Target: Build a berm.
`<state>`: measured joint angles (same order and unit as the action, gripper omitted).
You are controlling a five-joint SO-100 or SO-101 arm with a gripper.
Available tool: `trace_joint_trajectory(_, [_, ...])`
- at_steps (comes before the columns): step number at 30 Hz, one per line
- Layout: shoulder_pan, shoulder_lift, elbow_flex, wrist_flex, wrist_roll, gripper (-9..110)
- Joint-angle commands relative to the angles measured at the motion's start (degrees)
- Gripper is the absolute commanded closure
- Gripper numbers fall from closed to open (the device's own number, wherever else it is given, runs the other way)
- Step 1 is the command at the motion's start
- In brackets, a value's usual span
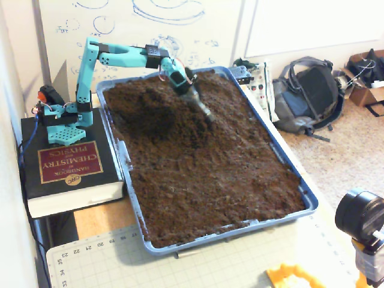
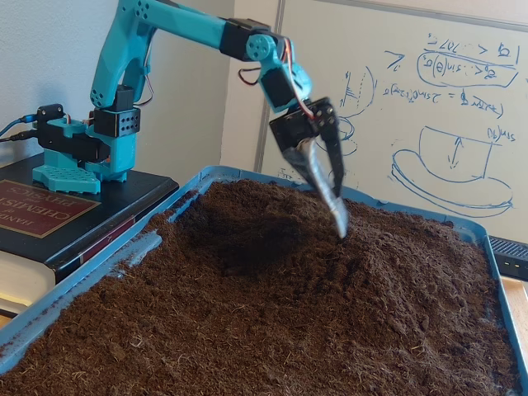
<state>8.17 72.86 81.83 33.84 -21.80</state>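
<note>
A blue tray (image 1: 127,157) is full of loose dark-brown soil (image 1: 204,180). In both fixed views a dark hollow (image 2: 247,247) lies in the far part of the soil. Beside it the soil rises into a low sloping hump, the berm (image 2: 371,264), which also shows in a fixed view (image 1: 219,129). My teal arm reaches out over the tray. My gripper (image 2: 340,224) points down with its tool's tip touching the soil on the hump's near slope, as a fixed view (image 1: 208,115) also shows. Its fingers (image 2: 332,165) hold a pale blade-like tool.
The arm's base (image 1: 63,117) stands on a thick black book (image 1: 69,165) left of the tray. A whiteboard (image 2: 445,124) stands behind. A backpack (image 1: 306,93) lies on the floor at right. A cutting mat (image 1: 180,264), a camera (image 1: 360,216) and a yellow object (image 1: 291,277) are in front.
</note>
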Motion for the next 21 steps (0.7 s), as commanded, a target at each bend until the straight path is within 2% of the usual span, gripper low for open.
trace_joint_trajectory(1, [2.8,-1.8,-9.7,-6.2,0.7,101])
trace_joint_trajectory(8, [5.5,-12.4,-19.2,-9.6,3.2,101])
trace_joint_trajectory(21, [4.5,-30.2,-39.5,-9.8,28.7,101])
